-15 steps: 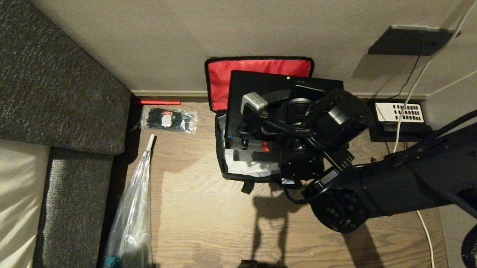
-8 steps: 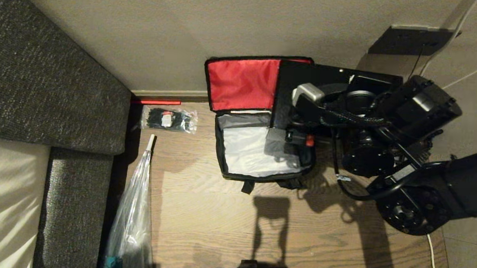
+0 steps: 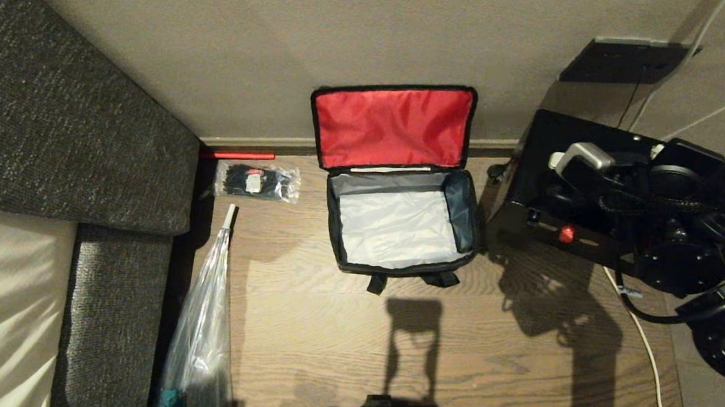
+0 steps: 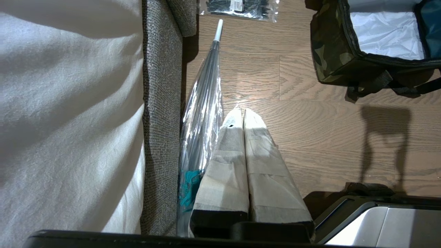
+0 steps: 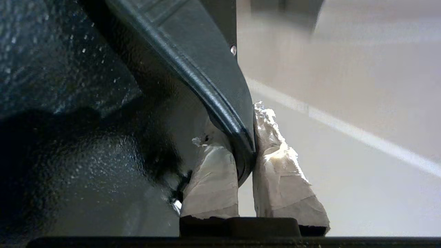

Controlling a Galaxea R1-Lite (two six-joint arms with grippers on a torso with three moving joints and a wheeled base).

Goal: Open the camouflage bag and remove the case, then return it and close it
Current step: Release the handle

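The sofa (image 3: 62, 126) filled the robot's left side of the floor (image 3: 305, 349), and a furled umbrella (image 3: 204, 319) lay along its base. The bag (image 3: 396, 270) sat by the wall with its red-lined lid (image 3: 391, 127) thrown back against it, probably so the mouth stayed clear; the grey interior was bare. To its right the case (image 3: 547, 176) hung clear of the bag, apparently above the floor though that was hard to judge from overhead, carried by its handle (image 5: 206, 86) so that it hung flat-faced and could slide back in. The right gripper (image 5: 245, 162) was clenched on that handle, one taped finger on either side of the strap. The left gripper (image 4: 243, 113) was parked well above the floor, fingers pressed together on nothing. A packet of ties (image 3: 255, 181) lay near the skirting, apart from the work.
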